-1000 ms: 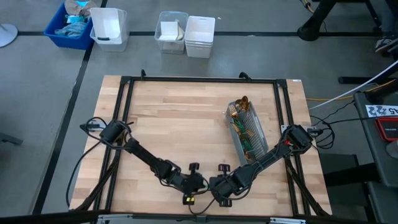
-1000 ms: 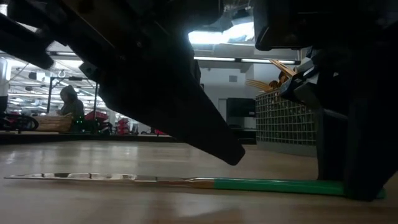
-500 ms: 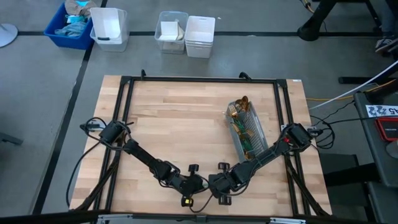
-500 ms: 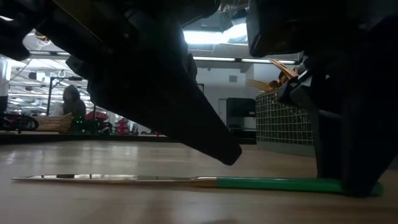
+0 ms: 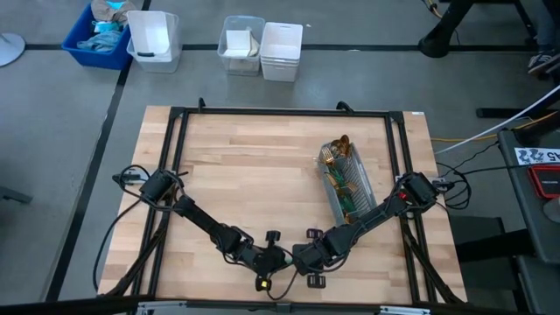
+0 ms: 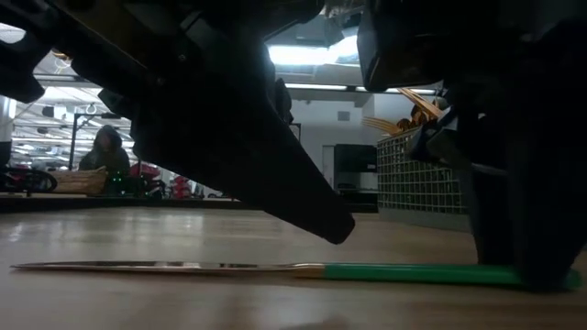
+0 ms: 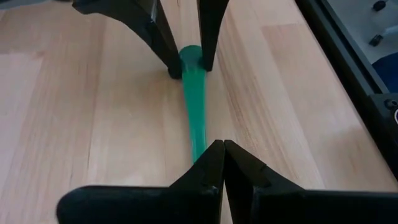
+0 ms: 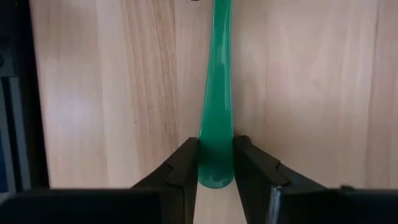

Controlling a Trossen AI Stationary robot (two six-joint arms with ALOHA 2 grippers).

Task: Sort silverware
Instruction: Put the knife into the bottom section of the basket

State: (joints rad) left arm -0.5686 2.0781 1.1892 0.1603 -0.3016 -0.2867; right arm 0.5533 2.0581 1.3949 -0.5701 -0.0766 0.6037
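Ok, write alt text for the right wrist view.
The right gripper is closed on the end of a teal-green knife handle lying flat on the wooden table. The handle runs straight away from the camera along the wood grain.

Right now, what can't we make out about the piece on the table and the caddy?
- Knife: the high view hides it under both arms.
- Its handle end: in the low view the right hand covers it; the right wrist view shows it between the fingers.
- Its blade: the left wrist view hides it behind the shut left hand.
- Caddy: too small in the high view to count or sort pieces; in the low view an arm covers part.
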